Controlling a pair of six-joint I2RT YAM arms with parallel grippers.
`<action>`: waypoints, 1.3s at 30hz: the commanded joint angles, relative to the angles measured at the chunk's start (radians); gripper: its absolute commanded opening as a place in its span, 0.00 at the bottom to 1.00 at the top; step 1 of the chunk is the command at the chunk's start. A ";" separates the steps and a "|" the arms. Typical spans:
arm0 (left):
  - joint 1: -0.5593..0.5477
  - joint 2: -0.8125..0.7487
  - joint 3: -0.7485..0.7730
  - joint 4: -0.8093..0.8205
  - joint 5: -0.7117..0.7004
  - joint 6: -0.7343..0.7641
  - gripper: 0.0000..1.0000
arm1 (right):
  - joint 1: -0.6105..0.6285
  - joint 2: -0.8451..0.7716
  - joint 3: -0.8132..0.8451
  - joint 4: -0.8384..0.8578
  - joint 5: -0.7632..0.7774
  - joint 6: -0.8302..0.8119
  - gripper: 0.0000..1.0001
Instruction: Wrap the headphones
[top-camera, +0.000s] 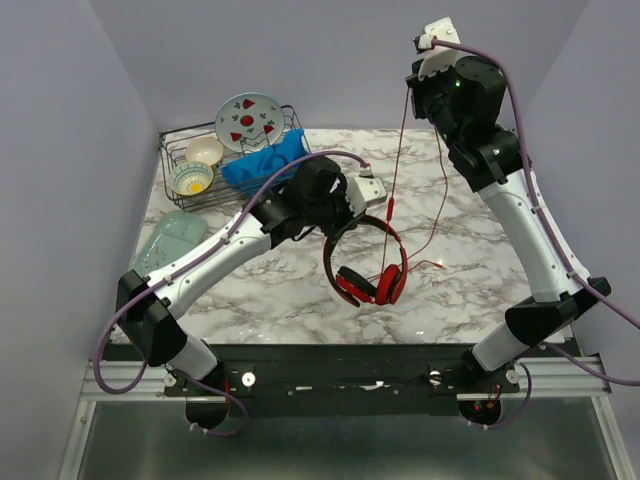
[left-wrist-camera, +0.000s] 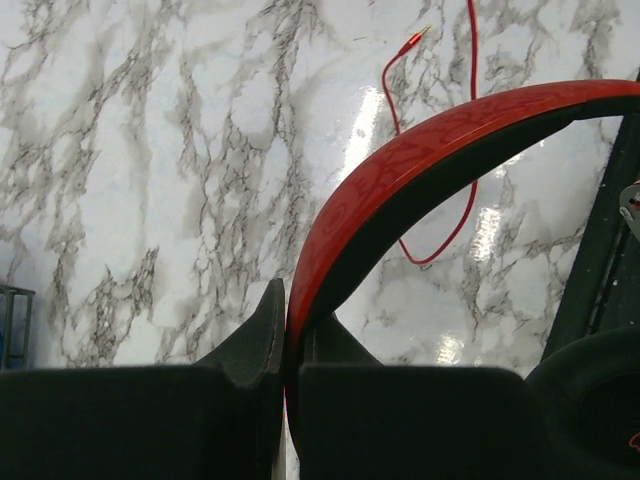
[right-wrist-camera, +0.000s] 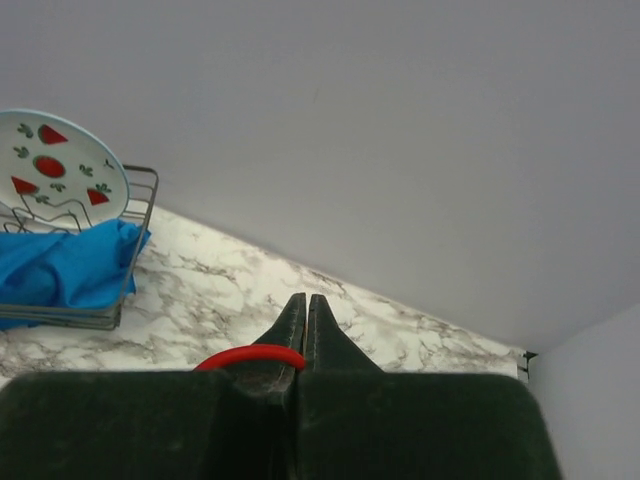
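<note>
The red headphones (top-camera: 367, 262) hang above the marble table, ear cups down. My left gripper (top-camera: 372, 205) is shut on the top of their headband (left-wrist-camera: 420, 150), which is red outside and black inside. In the left wrist view both fingers (left-wrist-camera: 255, 335) pinch the band, and a black ear pad (left-wrist-camera: 590, 390) shows at the lower right. The thin red cable (top-camera: 396, 170) runs taut up from the headphones to my right gripper (top-camera: 425, 42), raised high at the back right and shut on it. In the right wrist view the cable (right-wrist-camera: 250, 354) curls out between the closed jaws. Slack cable (left-wrist-camera: 440, 240) and its plug (left-wrist-camera: 415, 40) lie on the table.
A wire dish rack (top-camera: 172, 155) stands at the back left, holding a patterned plate (top-camera: 248, 120), bowls (top-camera: 192, 178) and a blue cloth (top-camera: 265, 165). A pale green dish (top-camera: 170, 240) lies by the left wall. Grey walls close in the table on three sides.
</note>
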 joint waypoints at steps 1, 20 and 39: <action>-0.010 -0.050 0.016 -0.020 0.134 -0.053 0.00 | -0.031 -0.002 -0.098 -0.090 0.013 -0.044 0.01; 0.086 -0.165 -0.062 0.055 0.142 -0.156 0.00 | -0.241 -0.287 -0.564 0.168 -0.024 0.134 0.01; 0.255 -0.173 0.204 0.048 0.238 -0.501 0.00 | -0.258 -0.174 -0.690 0.245 -0.404 0.223 0.01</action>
